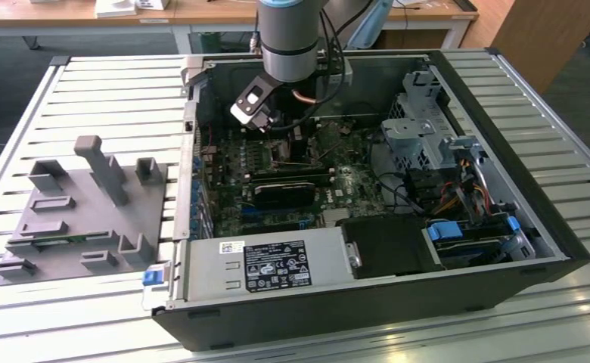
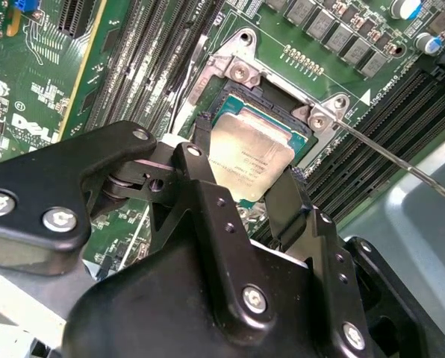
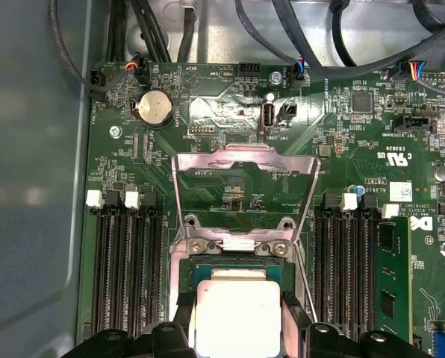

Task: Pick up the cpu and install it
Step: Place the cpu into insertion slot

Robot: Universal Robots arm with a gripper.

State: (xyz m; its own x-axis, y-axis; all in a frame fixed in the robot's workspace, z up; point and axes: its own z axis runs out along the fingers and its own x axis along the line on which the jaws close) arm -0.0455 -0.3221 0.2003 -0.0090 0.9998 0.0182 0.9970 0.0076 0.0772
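The cpu (image 2: 249, 160), a flat square chip with a silver top and a thin green rim, is held level just above the open socket (image 2: 241, 89) of the motherboard. In both wrist views my gripper (image 2: 243, 170) is shut on it, one black finger (image 2: 200, 149) against each of two opposite edges. In the first wrist view the cpu (image 3: 237, 317) sits between the fingertips, just below the raised metal load plate (image 3: 241, 160). The exterior view shows the arm reaching down into the open computer case, with the gripper (image 1: 265, 125) low over the board.
A thin socket lever (image 2: 387, 153) sticks out beside the socket. Memory slots (image 3: 125, 261) flank it, with one memory stick (image 3: 393, 276) fitted. A black heatsink block (image 1: 290, 189), power supply (image 1: 265, 265) and drive cage (image 1: 426, 128) crowd the case. A grey fixture tray (image 1: 83, 219) stands at the exterior view's left.
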